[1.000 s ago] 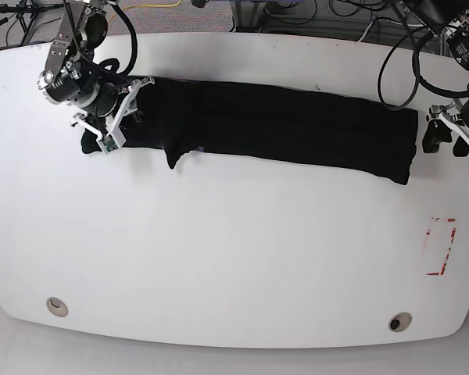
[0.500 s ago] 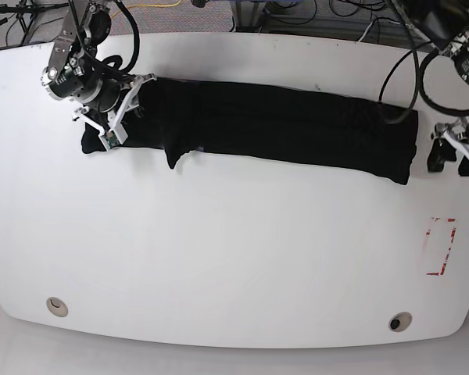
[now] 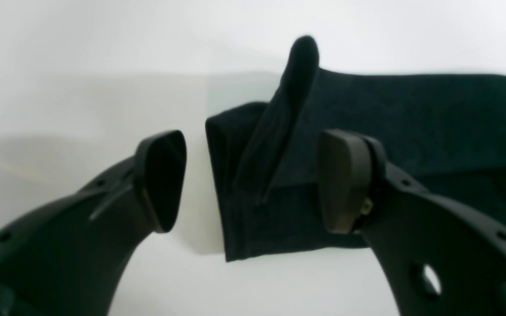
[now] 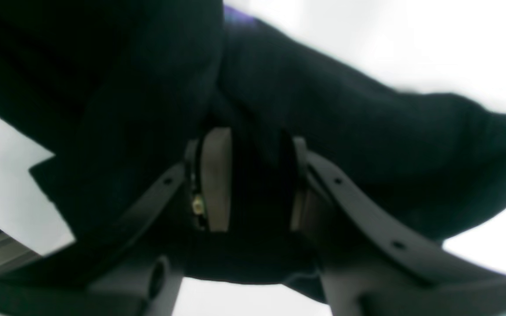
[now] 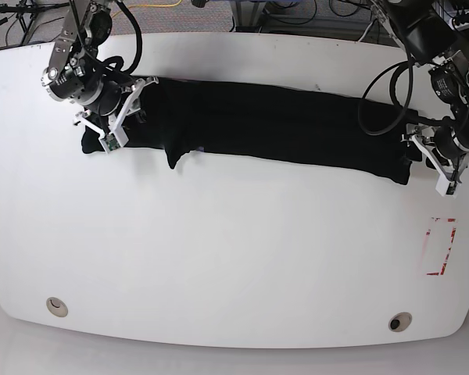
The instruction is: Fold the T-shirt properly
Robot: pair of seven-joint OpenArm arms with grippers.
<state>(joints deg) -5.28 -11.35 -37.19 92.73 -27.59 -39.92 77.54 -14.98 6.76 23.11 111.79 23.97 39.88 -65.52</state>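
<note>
The shirt (image 5: pixel 273 125) lies folded into a long black band across the far part of the white table (image 5: pixel 219 258), its long axis running left to right in the base view and dipping slightly toward that view's right. A small flap hangs off its near edge toward the left. The right gripper (image 4: pixel 253 184) is clamped on bunched cloth at the band's left end. The left gripper (image 3: pixel 253 180) stands wide apart at the other end, holding nothing, the folded corner between its pads (image 3: pixel 338 180). The near half of the table is open; a red-edged mark (image 5: pixel 440 246) sits near its right edge.
</note>
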